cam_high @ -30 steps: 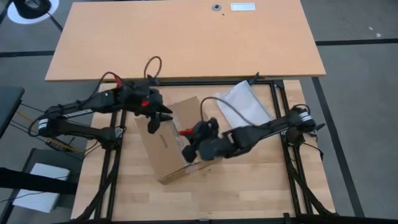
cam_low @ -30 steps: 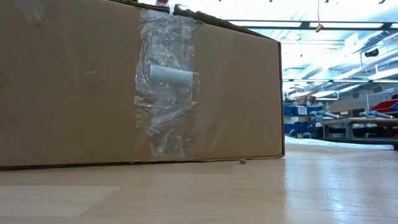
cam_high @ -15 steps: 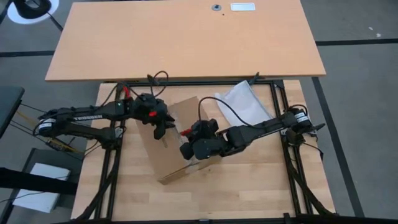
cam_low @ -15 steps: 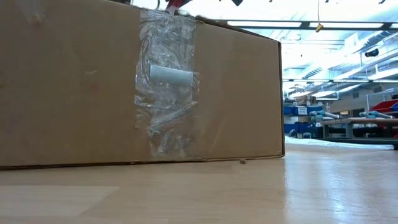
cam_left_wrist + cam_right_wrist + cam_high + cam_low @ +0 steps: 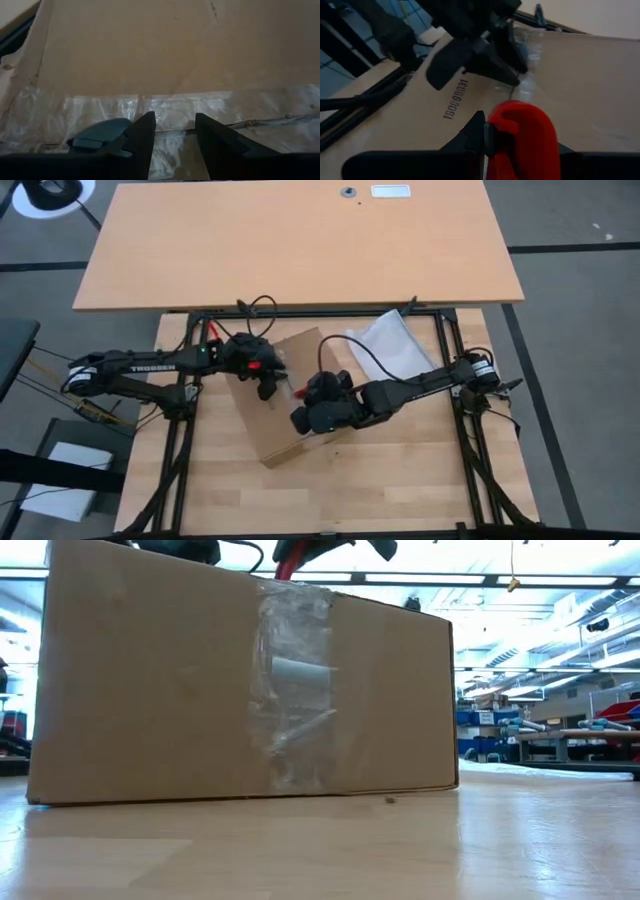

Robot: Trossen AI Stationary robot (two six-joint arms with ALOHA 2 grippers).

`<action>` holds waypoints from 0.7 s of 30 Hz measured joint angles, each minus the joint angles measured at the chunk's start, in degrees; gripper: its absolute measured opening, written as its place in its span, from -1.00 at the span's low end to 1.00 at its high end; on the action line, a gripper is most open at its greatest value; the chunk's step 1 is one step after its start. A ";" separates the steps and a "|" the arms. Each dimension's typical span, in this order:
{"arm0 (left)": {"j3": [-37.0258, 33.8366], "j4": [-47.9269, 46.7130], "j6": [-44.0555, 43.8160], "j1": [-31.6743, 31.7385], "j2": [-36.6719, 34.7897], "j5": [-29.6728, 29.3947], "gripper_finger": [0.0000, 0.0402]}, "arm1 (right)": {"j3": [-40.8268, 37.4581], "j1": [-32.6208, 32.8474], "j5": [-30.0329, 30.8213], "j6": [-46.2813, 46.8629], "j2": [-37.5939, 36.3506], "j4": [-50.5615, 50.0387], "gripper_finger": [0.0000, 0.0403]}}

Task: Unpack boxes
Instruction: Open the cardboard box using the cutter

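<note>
High view: the box (image 5: 285,405) sits mid-desk (image 5: 400,480), flaps closed. My left gripper (image 5: 268,387) rests on its top near the far end; my right gripper (image 5: 300,420) is over the top's right side. A clear plastic bag (image 5: 395,345) lies beyond the box.

Low view: box side faces the camera, a clear tape strip (image 5: 295,690) running down it.

Left wrist view: my fingers (image 5: 142,132) stand parted, released, tips at the taped seam (image 5: 200,107).

Right wrist view: a red tool (image 5: 522,135) is clenched in my right gripper above the box top.
</note>
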 joint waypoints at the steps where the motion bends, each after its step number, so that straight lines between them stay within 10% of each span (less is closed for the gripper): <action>1: -0.05 0.12 -0.04 0.00 -0.02 0.04 -0.22 | 0.00 0.00 0.10 0.19 0.00 -0.60 -0.71; 21: -0.19 0.99 -1.61 1.64 0.15 -0.31 -0.22 | 0.04 0.18 -7.33 7.87 0.76 -4.20 -0.71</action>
